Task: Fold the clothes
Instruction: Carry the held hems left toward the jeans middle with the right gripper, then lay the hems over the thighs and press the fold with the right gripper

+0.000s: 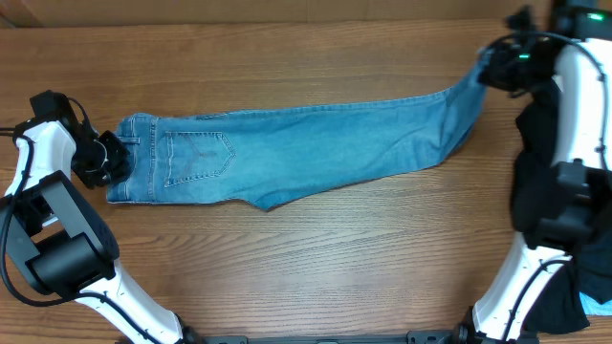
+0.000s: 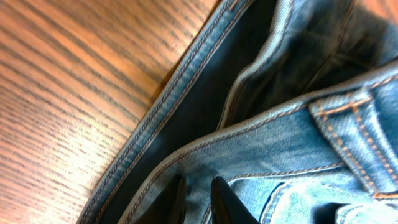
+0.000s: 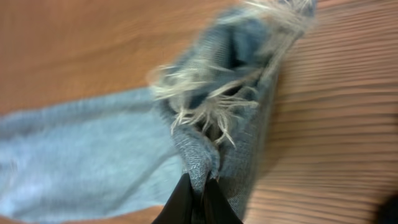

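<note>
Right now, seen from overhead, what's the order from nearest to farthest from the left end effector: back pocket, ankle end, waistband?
From the left end effector:
1. Waistband of the jeans, right at it, far left.
2. Back pocket, just right of the waistband.
3. Ankle end, far right, pinched by the right end effector.

Count was: one pair of jeans (image 1: 316,143), with one back pocket (image 1: 198,158) visible. Two arms: one left gripper (image 1: 117,158), one right gripper (image 1: 486,72). One wooden table (image 1: 287,268). One black garment (image 1: 535,143).
</note>
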